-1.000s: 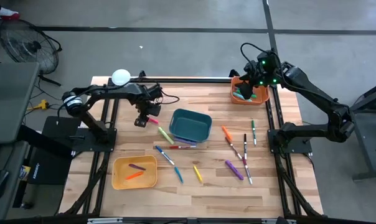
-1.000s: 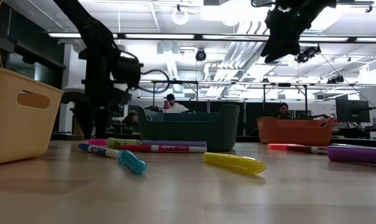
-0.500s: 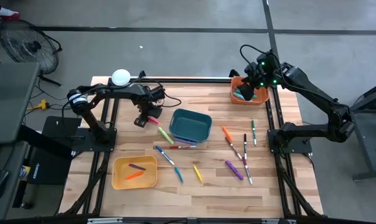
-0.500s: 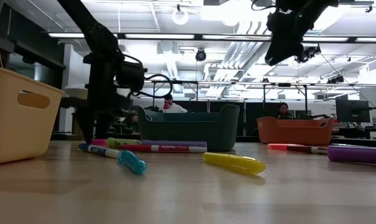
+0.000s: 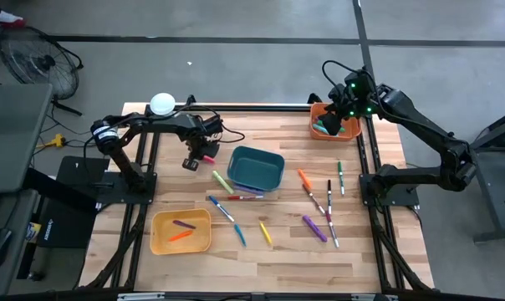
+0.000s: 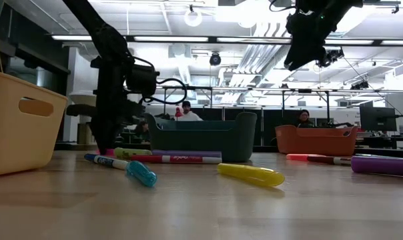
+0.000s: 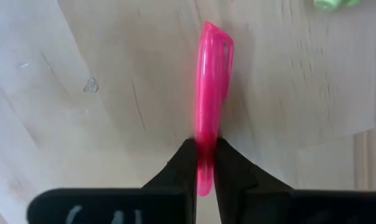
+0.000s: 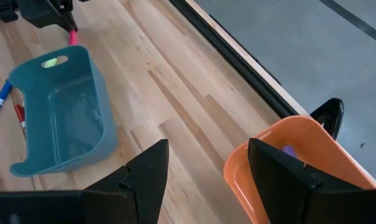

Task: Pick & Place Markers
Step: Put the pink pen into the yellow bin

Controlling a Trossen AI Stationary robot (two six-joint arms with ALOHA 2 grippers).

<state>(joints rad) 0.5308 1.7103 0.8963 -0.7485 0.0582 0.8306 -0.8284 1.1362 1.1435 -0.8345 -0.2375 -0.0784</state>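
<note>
My left gripper (image 5: 194,160) stands low over the table left of the teal bin (image 5: 257,167), shut on a pink marker (image 7: 211,93), which also shows in the high view (image 5: 206,158). My right gripper (image 5: 339,107) hangs open and empty above the orange bin (image 5: 334,123) at the far right; its fingers (image 8: 147,168) stand wide apart. Several more markers lie flat on the wood: a yellow-green one (image 5: 222,180), a red one (image 5: 244,196), blue ones (image 5: 221,209), a yellow one (image 5: 266,234), a purple one (image 5: 313,227). My left gripper pinches the pink marker near one end (image 7: 203,152) between its two fingers. The fingers come from above, pointing down, and lie across the marker. The rest of the marker reaches out past the fingers, level along the table top (image 7: 113,74).
The yellow bin (image 5: 181,232) near the front left holds a purple and an orange marker. A white ball-like thing (image 5: 161,104) sits at the far left edge. Bare wood lies between the teal bin and the orange bin. People show in the room behind.
My left gripper has shifted a little toward the teal bin and shut its fingers on the pink marker at the table top. My right gripper has kept still above the orange bin.
</note>
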